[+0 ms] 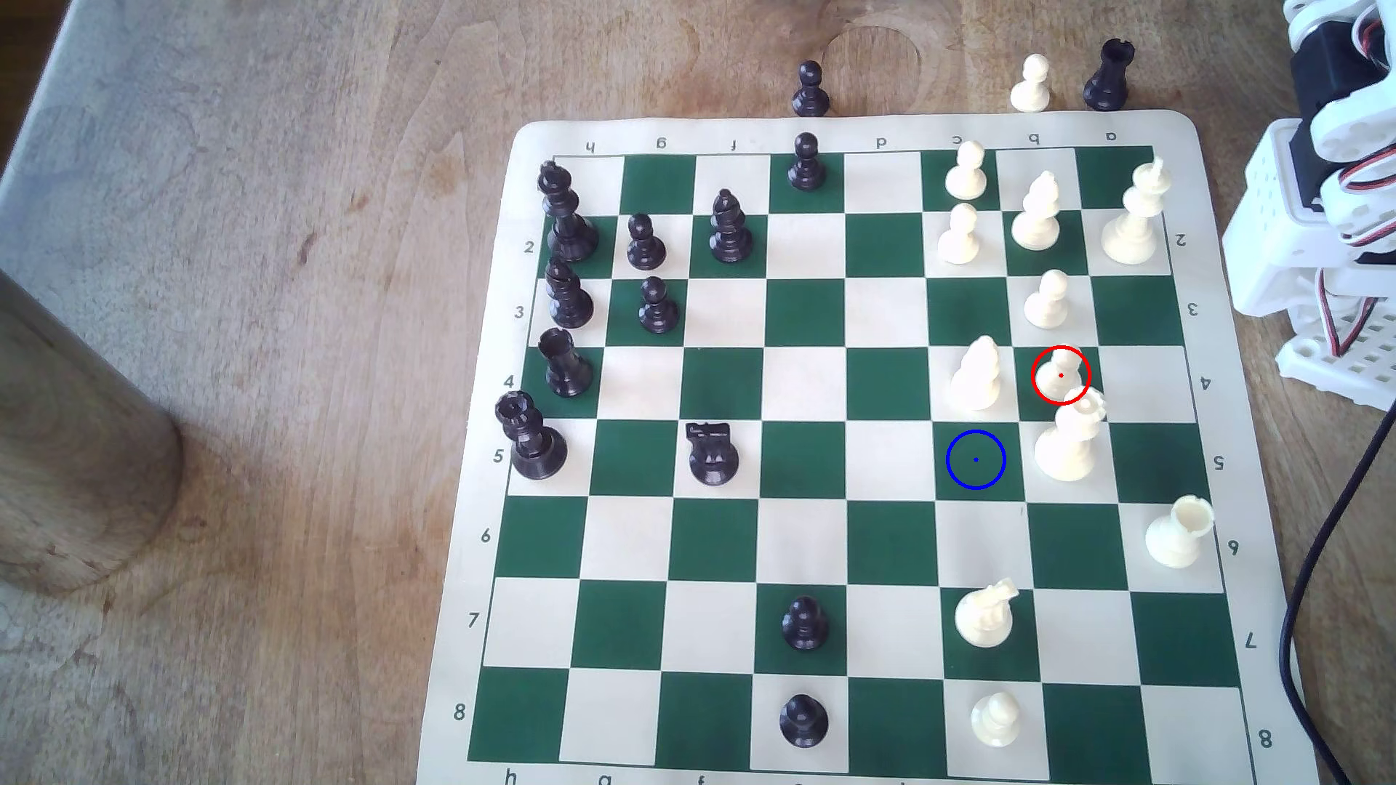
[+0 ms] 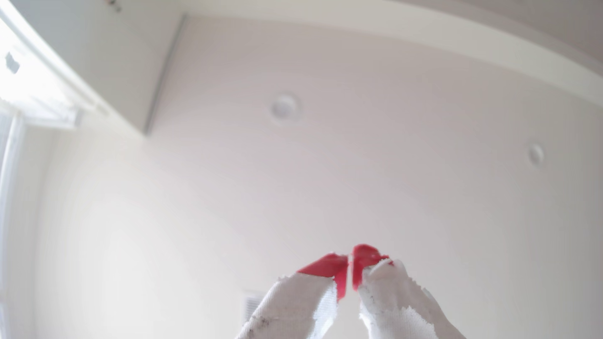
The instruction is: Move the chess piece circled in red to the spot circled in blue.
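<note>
1. The jaws are closed with nothing between them: in the wrist view the gripper [image 2: 349, 260] shows its red tips pressed together, pointing up at a pale ceiling.
2. The white pawn [image 1: 1060, 375], ringed in red, stands on a green square near the exterior view's right edge of the chess mat [image 1: 483, 574].
3. A white queen [image 1: 1067, 440] stands just beside the pawn.
4. The blue-circled square [image 1: 975, 460] lies empty, next to the queen's square.

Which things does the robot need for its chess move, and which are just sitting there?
Needed: the white pawn in the red circle, the blue-circled green square, the gripper, shut.

Just sitting: white queen, white bishop, black knight, three pieces off the board.
</note>
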`<state>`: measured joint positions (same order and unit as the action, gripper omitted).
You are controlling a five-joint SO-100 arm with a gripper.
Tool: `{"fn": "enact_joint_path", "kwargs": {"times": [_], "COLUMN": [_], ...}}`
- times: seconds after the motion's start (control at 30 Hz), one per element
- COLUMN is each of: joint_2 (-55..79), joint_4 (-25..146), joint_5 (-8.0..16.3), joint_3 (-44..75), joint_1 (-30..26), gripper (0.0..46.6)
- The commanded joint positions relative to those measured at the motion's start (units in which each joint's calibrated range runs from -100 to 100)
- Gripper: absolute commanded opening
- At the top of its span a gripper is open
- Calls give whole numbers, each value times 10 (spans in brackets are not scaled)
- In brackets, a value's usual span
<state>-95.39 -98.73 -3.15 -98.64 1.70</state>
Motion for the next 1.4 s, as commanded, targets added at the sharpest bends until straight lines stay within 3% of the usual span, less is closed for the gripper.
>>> {"fn": "enact_joint_path", "kwargs": {"times": [0.0,0.13,0.33,0.47,0.6,0.63,0.7,0.73,0.8,0.87,1.03,1.07,1.2,1.37], "joint_2": [-4,-4,-4,-4,-4,-4,-4,-4,-4,-4,-3,-3,-3,22], "joint_4": [9,87,392,583,621,634,691,717,751,855,1132,1262,1398,1630], "joint_5": [-1,-1,-1,1,0,23,100,101,98,98,98,98,68,58], "joint_3": [-12,20,170,260,289,291,297,300,309,339,434,481,501,598], "joint_1": [-2,-7,-31,-17,-13,-14,-17,-17,-17,-17,-16,-6,23,28], "gripper": [2,2,2,2,2,2,6,6,49,2,2,2,2,2]}}
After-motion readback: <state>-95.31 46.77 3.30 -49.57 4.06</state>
